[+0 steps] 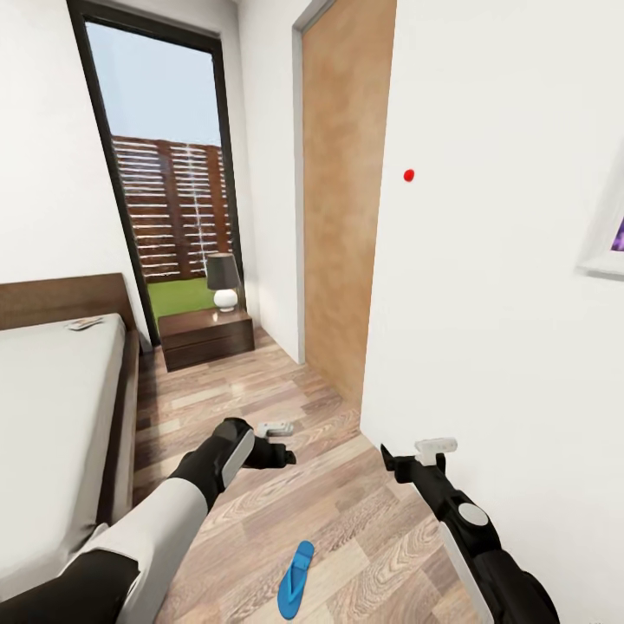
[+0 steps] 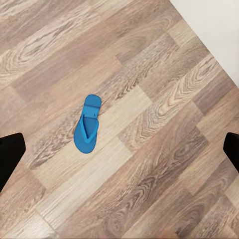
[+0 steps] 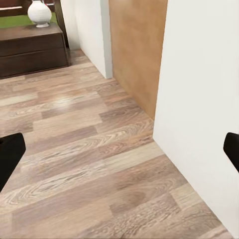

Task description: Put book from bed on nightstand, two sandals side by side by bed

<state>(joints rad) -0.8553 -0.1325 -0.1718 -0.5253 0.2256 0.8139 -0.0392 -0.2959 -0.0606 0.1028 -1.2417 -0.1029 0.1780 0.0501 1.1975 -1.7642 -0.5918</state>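
One bright blue sandal [image 1: 295,579] lies flat on the wood floor between my two arms; it shows again as the sandal [image 2: 87,124] in the left wrist view, well below the open left gripper [image 2: 119,149]. In the head view my left gripper [image 1: 282,440] hovers above the floor, ahead of the sandal. My right gripper [image 1: 414,452] is open and empty, close to the white wall. The bed [image 1: 52,407] runs along the left, with a small thin book [image 1: 87,324] on the mattress near the headboard. A dark nightstand [image 1: 208,334] stands beyond the bed's head.
A lamp [image 1: 223,282] with a white base sits on the nightstand, in front of a tall black-framed window [image 1: 165,173]. A white wall corner [image 1: 381,347] and a wooden door panel [image 1: 342,217] close in on the right. A picture frame [image 1: 607,234] hangs at the far right.
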